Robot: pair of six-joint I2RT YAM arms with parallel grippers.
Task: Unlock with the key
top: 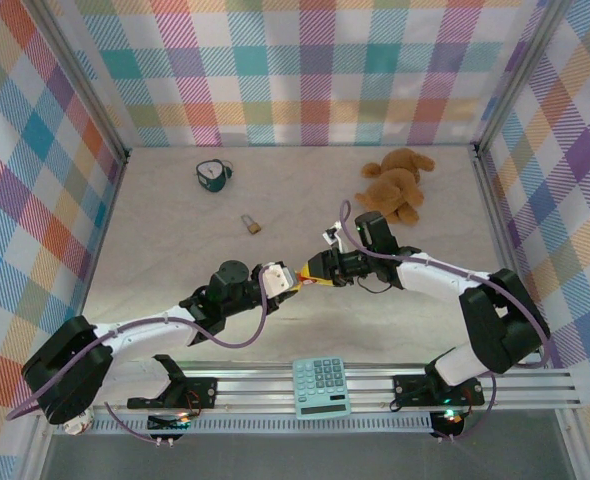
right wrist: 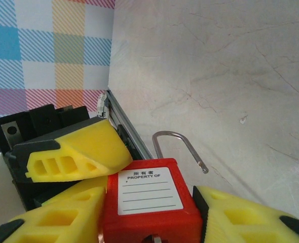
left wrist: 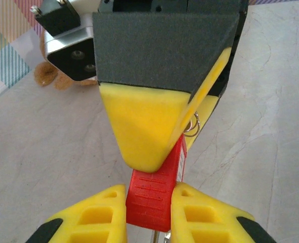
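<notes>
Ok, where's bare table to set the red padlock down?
Bare: the left strip between the brass padlock and the left wall; also the patch between it and the teddy bear. Crowded: centre, where the left gripper and right gripper meet on the red padlock.

Left arm (top: 137, 344) and right arm (top: 437, 277): white links, black joints, purple cables (top: 264, 310). Yellow fingers (left wrist: 96, 217) with hollow cells, black at the roots; two screws (left wrist: 77, 54) in a dark block.

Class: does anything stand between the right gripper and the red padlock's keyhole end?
Nothing visible does. The right gripper flanks the red padlock at its keyhole end, where a metal sliver, probably the key, shows. The left gripper clamps the padlock's body.
</notes>
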